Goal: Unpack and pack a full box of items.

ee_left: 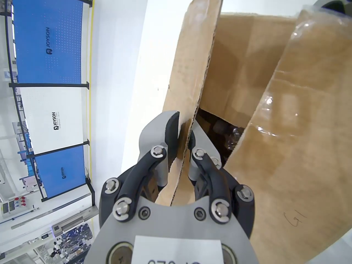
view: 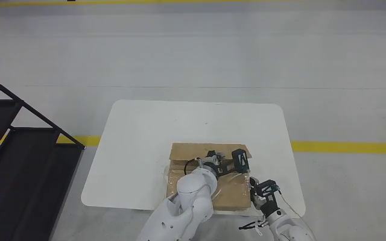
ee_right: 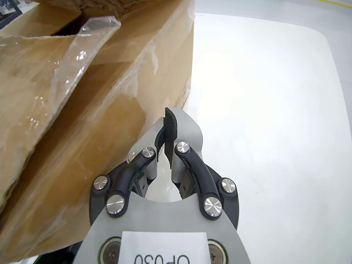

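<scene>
Opening of the box [view: 190, 152] seems to be the step in hand. It sits on the white table [view: 181, 123], at the edge near the robot. The left gripper [ee_left: 184, 130] is clenched on the edge of one top flap [ee_left: 192, 56], which is raised away from the opening. Behind it a dark gap shows some items [ee_left: 220, 133] inside, too dim to name. A second flap [ee_left: 288, 144], with clear tape [ee_left: 268, 101] on it, covers part of the opening. The right gripper [ee_right: 167, 130] is just beside the box's side wall, its fingers pressed together on nothing. The next move, in my judgement, asks to fold the held flap fully outward and then to lift the second flap, so that the items can be reached. Pulling too hard may drag the box.
</scene>
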